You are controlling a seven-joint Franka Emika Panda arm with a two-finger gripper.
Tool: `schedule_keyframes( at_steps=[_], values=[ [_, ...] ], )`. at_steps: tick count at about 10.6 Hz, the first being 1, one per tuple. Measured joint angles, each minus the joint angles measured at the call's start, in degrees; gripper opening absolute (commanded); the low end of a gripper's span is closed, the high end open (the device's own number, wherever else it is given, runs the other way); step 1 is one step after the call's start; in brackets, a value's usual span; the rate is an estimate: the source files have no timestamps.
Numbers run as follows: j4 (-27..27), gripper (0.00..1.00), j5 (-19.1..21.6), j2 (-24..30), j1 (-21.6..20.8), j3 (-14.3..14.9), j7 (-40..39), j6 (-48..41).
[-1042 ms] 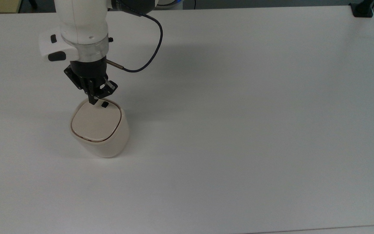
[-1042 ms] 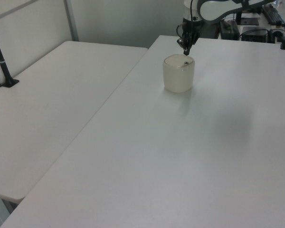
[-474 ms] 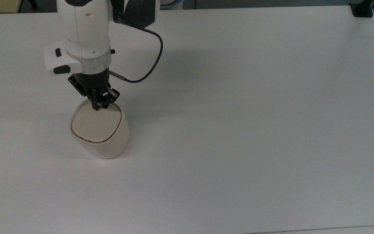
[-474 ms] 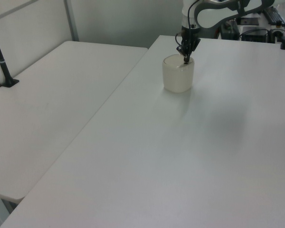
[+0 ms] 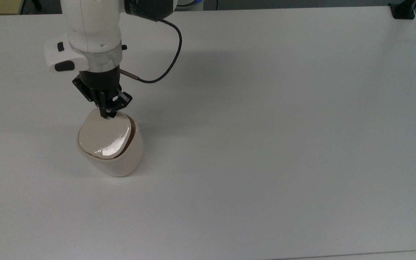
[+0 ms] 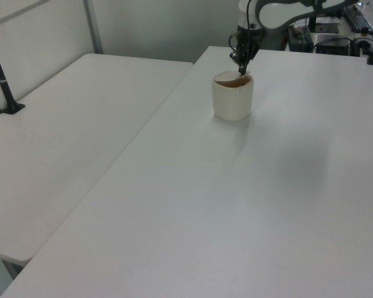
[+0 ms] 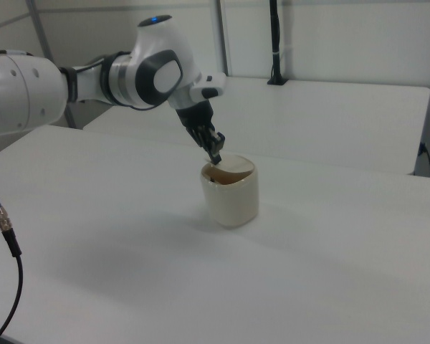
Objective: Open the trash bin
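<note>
Cream plastic trash bin (image 5: 111,150) with rounded-square body sits on my white worktop (image 5: 265,144), toward the top view's left edge. Its flat lid (image 5: 103,135) is tilted up, showing a tan gap. My black claw (image 5: 107,115), fingers pinched narrow, touches the raised lid edge.

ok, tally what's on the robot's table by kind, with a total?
Trash bin: 1, cream, lid tilted up at the edge by the gripper
Black clamp mount at the table's far corner: 1
Total: 2
</note>
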State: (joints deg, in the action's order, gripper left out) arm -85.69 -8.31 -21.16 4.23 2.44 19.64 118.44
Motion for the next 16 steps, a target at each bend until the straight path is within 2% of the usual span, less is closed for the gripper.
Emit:
schedule_keyframes(
  at_steps=[3,7,8,9,10,12,13,14,16],
  values=[
    [0.19,0.00,0.15,5.14,-0.25,-2.63,-3.72,-7.48],
    [0.06,0.00,0.20,10.18,-0.90,-8.35,-10.64,-19.72],
    [-0.29,0.04,0.20,11.54,-1.67,-8.91,-11.19,-21.06],
    [-0.82,0.13,0.20,12.84,-2.57,-8.98,-11.36,-21.52],
    [-1.42,0.14,0.20,14.18,-3.03,-8.99,-11.54,-21.91],
    [-2.45,0.50,1.11,16.37,-3.00,-8.82,-12.00,-24.21],
    [-3.08,0.87,1.62,17.20,-3.04,-8.72,-12.50,-24.60],
    [-3.59,1.00,1.75,17.65,-3.68,-8.05,-12.61,-24.60],
    [-3.87,1.00,1.76,17.77,-5.55,-6.40,-12.79,-24.60]
  ],
)
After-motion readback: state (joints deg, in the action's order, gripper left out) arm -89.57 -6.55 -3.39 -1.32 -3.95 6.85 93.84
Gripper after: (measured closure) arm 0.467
